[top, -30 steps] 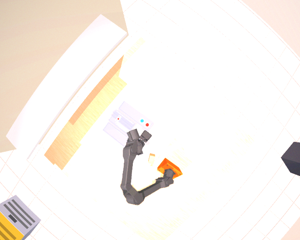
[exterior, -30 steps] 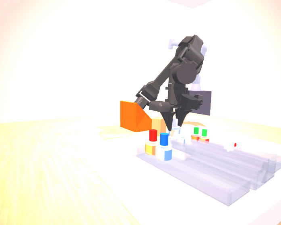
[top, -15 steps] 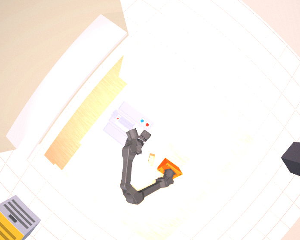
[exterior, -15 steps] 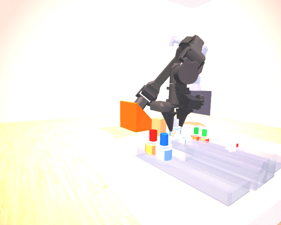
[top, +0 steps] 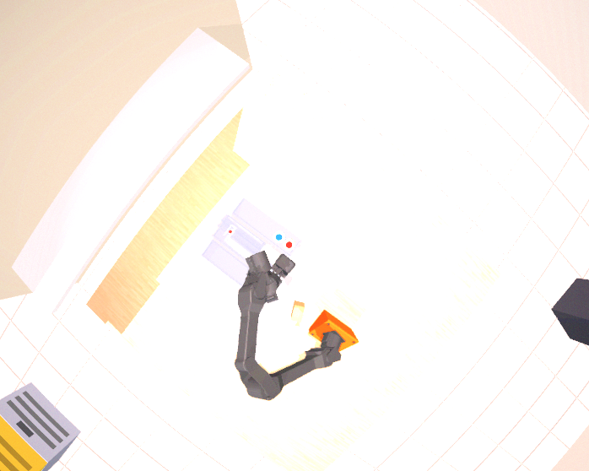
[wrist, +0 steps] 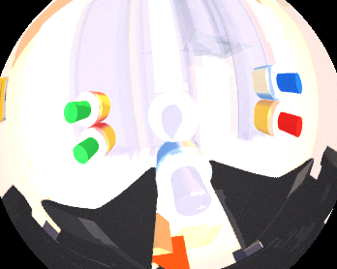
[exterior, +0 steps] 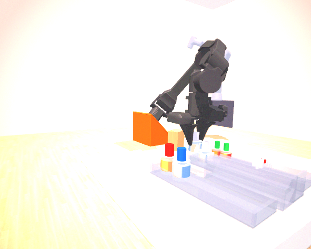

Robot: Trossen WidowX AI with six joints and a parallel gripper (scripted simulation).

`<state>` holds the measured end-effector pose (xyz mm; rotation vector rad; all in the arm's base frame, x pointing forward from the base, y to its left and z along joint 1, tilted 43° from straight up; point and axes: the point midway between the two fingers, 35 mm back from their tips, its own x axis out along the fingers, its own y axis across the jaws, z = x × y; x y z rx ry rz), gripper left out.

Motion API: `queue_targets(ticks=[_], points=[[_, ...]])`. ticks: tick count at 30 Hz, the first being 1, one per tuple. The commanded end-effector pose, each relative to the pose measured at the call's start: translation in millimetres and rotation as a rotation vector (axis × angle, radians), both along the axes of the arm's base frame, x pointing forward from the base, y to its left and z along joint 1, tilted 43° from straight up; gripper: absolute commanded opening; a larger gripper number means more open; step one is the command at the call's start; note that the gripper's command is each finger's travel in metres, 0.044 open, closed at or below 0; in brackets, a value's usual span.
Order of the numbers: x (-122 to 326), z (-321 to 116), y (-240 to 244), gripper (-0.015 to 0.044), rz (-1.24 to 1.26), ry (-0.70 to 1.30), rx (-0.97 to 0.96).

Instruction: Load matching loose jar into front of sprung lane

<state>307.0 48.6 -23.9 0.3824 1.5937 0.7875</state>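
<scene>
My gripper [exterior: 196,142] [wrist: 183,165] is shut on a white-capped jar [exterior: 195,146] [wrist: 190,191] with a blue-and-cream label. It holds this jar at the front end of the middle lane, its cap higher than that of the lane jar. The white-capped lane jar [exterior: 204,153] [wrist: 172,116] stands just beyond it. The two jars overlap in the wrist view; I cannot tell whether they touch. The clear lane rack [top: 246,205] [exterior: 253,214] runs away from the gripper. The pusher plate and the low front stop are not clear in the glare. The arm covers the fingers in the top view.
Green-capped jars [exterior: 216,152] [wrist: 106,137] stand in one side lane. A red-capped jar [exterior: 166,163] [wrist: 263,117] and a blue-capped jar [exterior: 181,168] [wrist: 263,82] stand in the other. A wooden block [top: 298,311] [exterior: 175,139] and the orange arm base [top: 325,319] [exterior: 142,128] are outside the rack.
</scene>
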Motion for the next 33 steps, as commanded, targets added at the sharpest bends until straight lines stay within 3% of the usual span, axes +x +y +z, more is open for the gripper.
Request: queue_targets(ticks=[1, 33], points=[[10.7, 3.2, 2.9, 0.0, -0.005, -0.03, 0.012], [21.5, 6.0, 5.1, 0.0, -0.005, -0.031, 0.012]])
